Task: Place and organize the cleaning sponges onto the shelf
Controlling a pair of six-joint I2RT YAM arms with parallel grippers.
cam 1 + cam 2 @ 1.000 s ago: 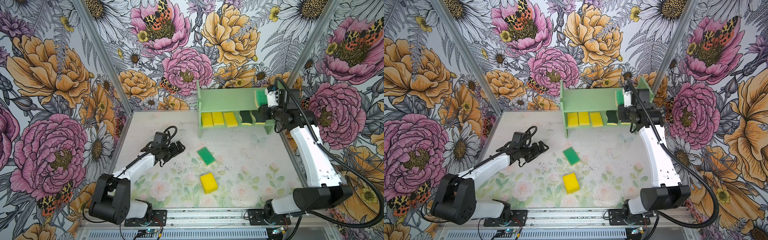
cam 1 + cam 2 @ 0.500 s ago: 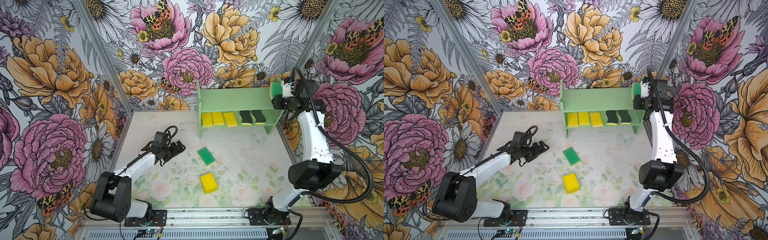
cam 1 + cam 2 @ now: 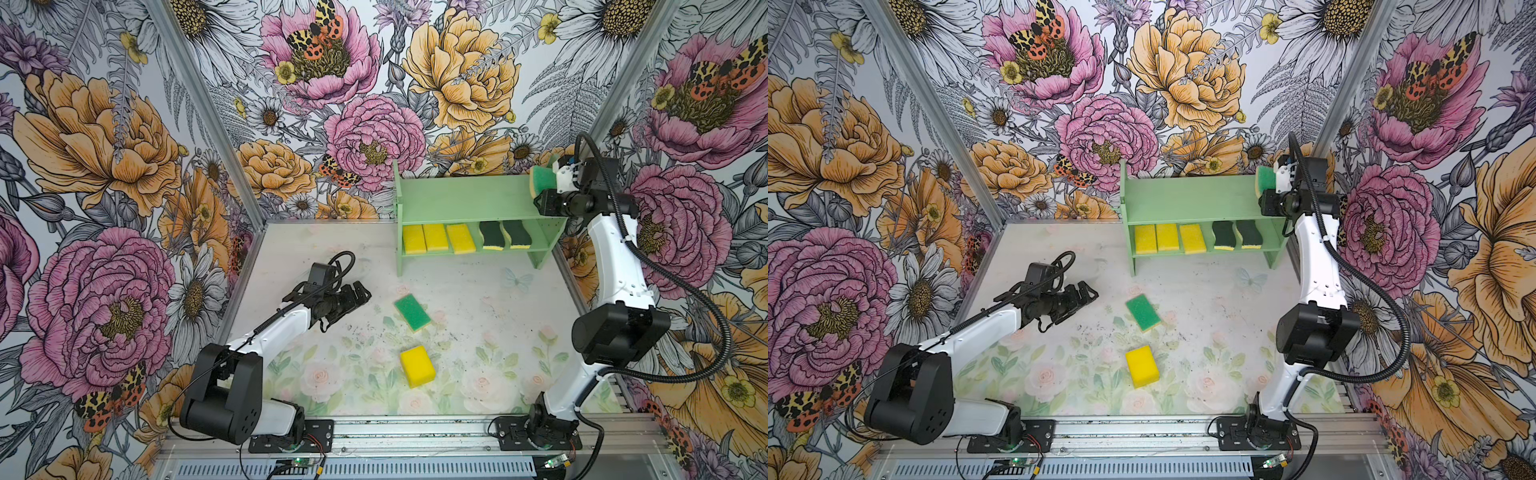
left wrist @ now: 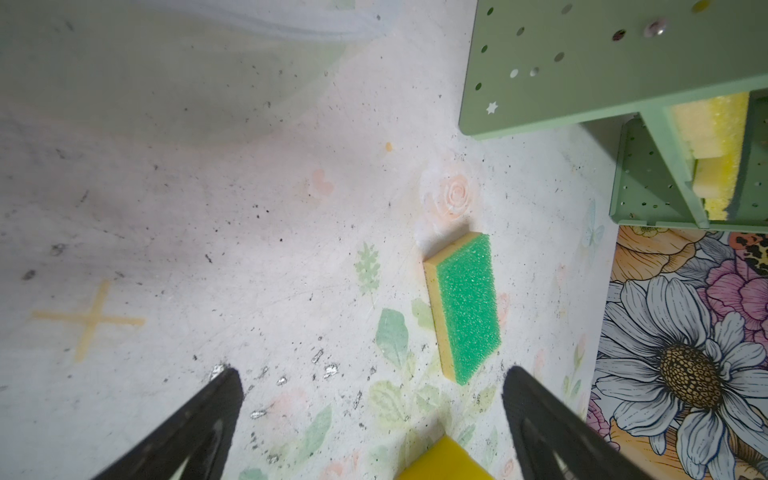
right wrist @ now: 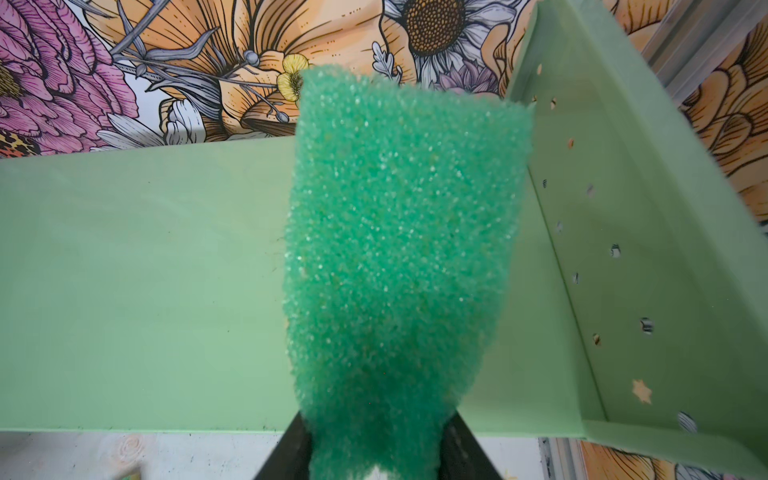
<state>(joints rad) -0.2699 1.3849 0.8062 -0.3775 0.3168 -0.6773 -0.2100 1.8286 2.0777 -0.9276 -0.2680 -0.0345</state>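
Observation:
The mint-green shelf (image 3: 465, 199) (image 3: 1187, 199) stands at the back right. Its lower tier holds three yellow sponges (image 3: 437, 238) and two wavy dark-green-topped ones (image 3: 504, 235). My right gripper (image 3: 549, 183) (image 5: 376, 453) is shut on a teal-topped sponge (image 3: 541, 181) (image 3: 1264, 179) (image 5: 399, 257), held above the right end of the bare top tier (image 5: 145, 270), beside the pierced side panel. Another teal-topped sponge (image 3: 412, 312) (image 4: 467, 307) and a yellow sponge (image 3: 417, 366) (image 4: 444, 461) lie on the table. My left gripper (image 3: 359, 293) (image 4: 370, 374) hangs open and empty, left of them.
Floral walls close in the table on three sides, and the shelf's right end sits near the right wall. A metal rail (image 3: 415, 432) carrying both arm bases runs along the front edge. Dark specks litter the tabletop (image 3: 498, 332).
My right gripper has carried the teal-topped sponge from the front of the shelf's right end back over the top tier. The left arm has stayed still.

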